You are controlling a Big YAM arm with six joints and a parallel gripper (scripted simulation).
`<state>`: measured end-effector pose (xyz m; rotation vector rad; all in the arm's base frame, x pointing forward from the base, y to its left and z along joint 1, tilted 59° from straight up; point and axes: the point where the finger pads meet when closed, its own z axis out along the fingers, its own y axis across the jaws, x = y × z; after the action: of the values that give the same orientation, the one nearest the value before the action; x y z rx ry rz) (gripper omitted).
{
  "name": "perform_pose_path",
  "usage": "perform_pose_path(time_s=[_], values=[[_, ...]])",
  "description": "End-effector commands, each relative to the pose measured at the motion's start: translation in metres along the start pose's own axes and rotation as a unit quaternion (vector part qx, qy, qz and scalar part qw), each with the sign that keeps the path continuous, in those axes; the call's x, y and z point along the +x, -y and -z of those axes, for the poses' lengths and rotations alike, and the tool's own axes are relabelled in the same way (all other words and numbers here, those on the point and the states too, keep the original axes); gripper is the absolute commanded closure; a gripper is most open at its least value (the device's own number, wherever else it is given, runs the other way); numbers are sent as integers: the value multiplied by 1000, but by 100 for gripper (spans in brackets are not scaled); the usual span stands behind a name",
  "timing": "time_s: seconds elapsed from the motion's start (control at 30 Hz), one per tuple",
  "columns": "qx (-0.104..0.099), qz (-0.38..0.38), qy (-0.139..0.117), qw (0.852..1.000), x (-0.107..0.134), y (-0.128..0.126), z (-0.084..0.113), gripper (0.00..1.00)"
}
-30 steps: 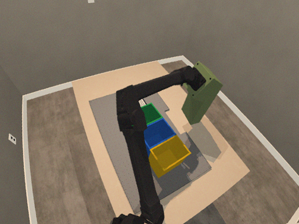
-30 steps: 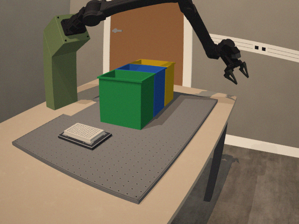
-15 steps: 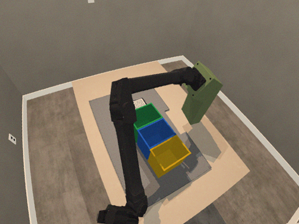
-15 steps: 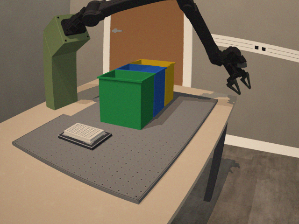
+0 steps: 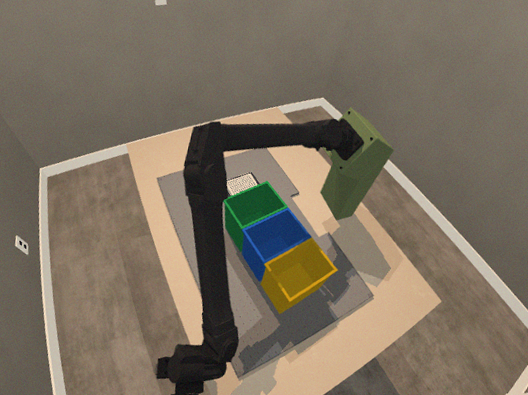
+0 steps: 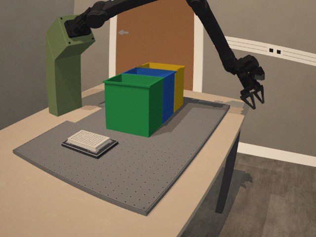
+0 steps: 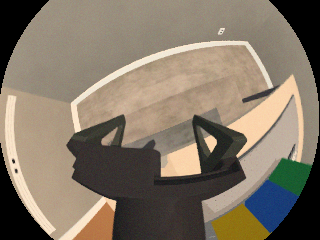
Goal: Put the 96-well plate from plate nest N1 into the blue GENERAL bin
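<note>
The white 96-well plate [image 5: 241, 183] [image 6: 88, 139] lies flat in the black plate nest N1 [image 6: 101, 152] on the grey perforated board. The blue GENERAL bin [image 5: 276, 236] [image 6: 168, 98] [image 7: 274, 202] stands upright in the middle of a row, between the green bin [image 5: 253, 204] [image 6: 127, 107] [image 7: 291, 175] and the yellow bin [image 5: 299, 271] [image 6: 178, 86] [image 7: 242, 232]. My gripper [image 6: 254, 100] [image 7: 159, 118] is open and empty. It hangs in the air past the table's far corner, beyond the yellow bin and far from the plate.
The arm's green pedestal [image 5: 354, 173] [image 6: 62, 76] stands at the table's back edge. The grey perforated board [image 5: 241, 301] [image 6: 153, 158] covers most of the beige table [image 6: 38, 204]. A brown door [image 6: 153, 33] is behind the bins.
</note>
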<state>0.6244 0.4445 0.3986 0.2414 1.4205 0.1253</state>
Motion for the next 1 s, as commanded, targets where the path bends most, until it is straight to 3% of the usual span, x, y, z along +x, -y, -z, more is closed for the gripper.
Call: perform_pose_path(time_s=[0.0,0.03,0.13,0.33,0.4,0.5,0.57,0.6,0.63,0.67,0.77,0.83,0.87,0.97], values=[[2,-8,3,1000,-30,9,-2,0],[-10,6,-5,1000,-35,-3,7,0],[2,55,-36,998,-30,27,-10,0],[3,46,-36,998,-30,52,-20,0],[3,76,-58,995,-29,62,-23,0],[3,83,-63,995,-28,76,-27,0],[3,83,-63,995,-28,76,-27,0],[-9,88,-70,994,-35,64,-20,0],[-1,97,-76,992,-43,77,-30,0],[3,112,-92,989,-27,91,-29,0],[3,112,-92,989,-26,104,-31,0],[4,127,-111,986,-34,110,-34,0],[5,136,-123,983,-24,119,-32,0],[5,136,-123,983,-23,131,-33,0]])
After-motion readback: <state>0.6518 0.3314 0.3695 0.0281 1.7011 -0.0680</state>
